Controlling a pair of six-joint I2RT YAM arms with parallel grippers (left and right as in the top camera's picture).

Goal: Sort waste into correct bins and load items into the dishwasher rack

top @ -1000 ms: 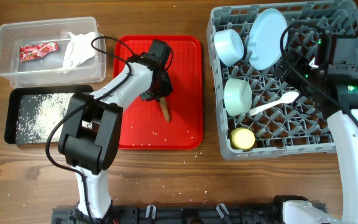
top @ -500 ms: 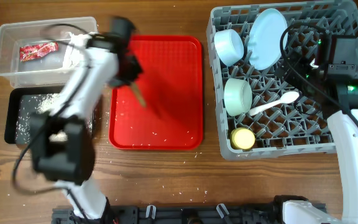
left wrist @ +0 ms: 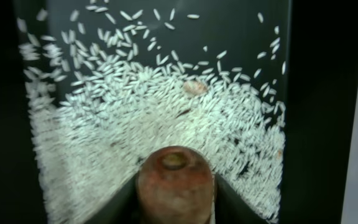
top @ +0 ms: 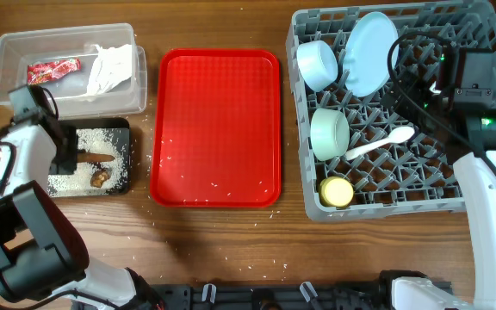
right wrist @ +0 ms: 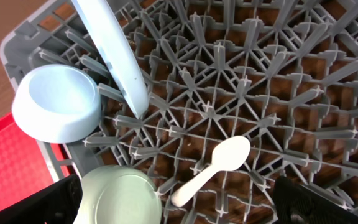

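Observation:
My left gripper (top: 74,158) is over the black tray (top: 120,124) and is opening around the brown carrot-shaped stick (top: 100,156), which fills the jaws in the left wrist view (left wrist: 174,182). Rice grains (left wrist: 148,118) and a small brown lump (top: 102,176) lie in the tray. The clear tub (top: 24,103) holds the red-and-white wrapper (top: 52,71) and crumpled paper (top: 110,67). The grey rack (top: 455,202) holds the plate (top: 371,52), blue bowl (top: 318,65), mint bowl (top: 329,133), spoon (top: 381,143) and yellow cup (top: 336,191). My right gripper (right wrist: 188,208) is open and empty above the spoon (right wrist: 216,163).
The flat red tray (top: 216,127) lies between the bins and the rack, with a few rice grains on it. Stray grains dot the wooden table in front of it. The right arm (top: 489,172) stands at the rack's right side.
My left arm swung left from the red tray to the black tray, carrying the brown stick. The right arm has not moved.

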